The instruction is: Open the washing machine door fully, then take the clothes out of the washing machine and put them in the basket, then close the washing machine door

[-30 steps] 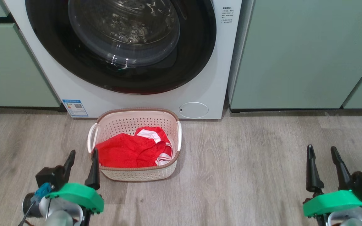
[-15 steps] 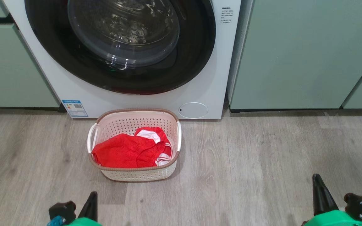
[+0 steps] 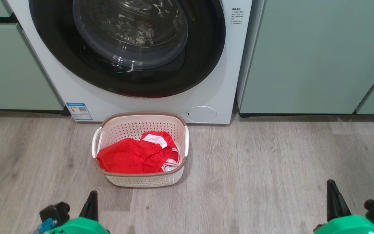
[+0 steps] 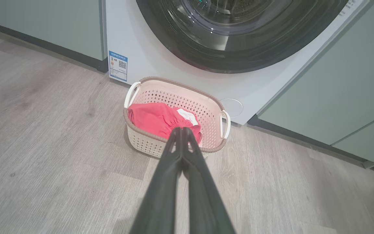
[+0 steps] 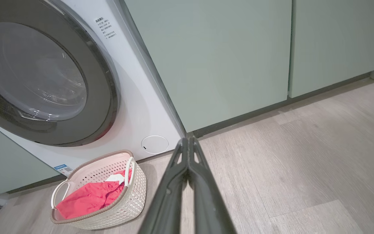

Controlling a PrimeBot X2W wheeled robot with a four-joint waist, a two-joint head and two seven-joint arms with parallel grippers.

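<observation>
The clothes (image 3: 135,156) lie heaped in the basket (image 3: 141,114) at lower centre, just before the washing machine (image 3: 226,91). Its door (image 3: 203,58) sits closed above. The left gripper (image 4: 181,130) and right gripper (image 5: 188,139) hang well apart from it, jaws pressed together and empty, so the work looks finished.

The washing machine (image 3: 148,104) is a white front-loader standing on the floor (image 3: 271,169). The washing machine door (image 3: 130,32) is closed flat against the front, its wide glossy black rim ringing a clear, bulging glass bowl. Low on the front are a blue sticker (image 3: 79,111) at the left and a small round service flap (image 3: 201,114) at the right.

The basket (image 3: 144,180) sits upright on the floor just in front of the machine, below the door. It is cream and perforated, with a brown woven-look rim and a white handle on each side. The clothes (image 3: 131,157) lie bunched inside it against the near wall, bright red with a white panel and stripes showing toward the right.
</observation>
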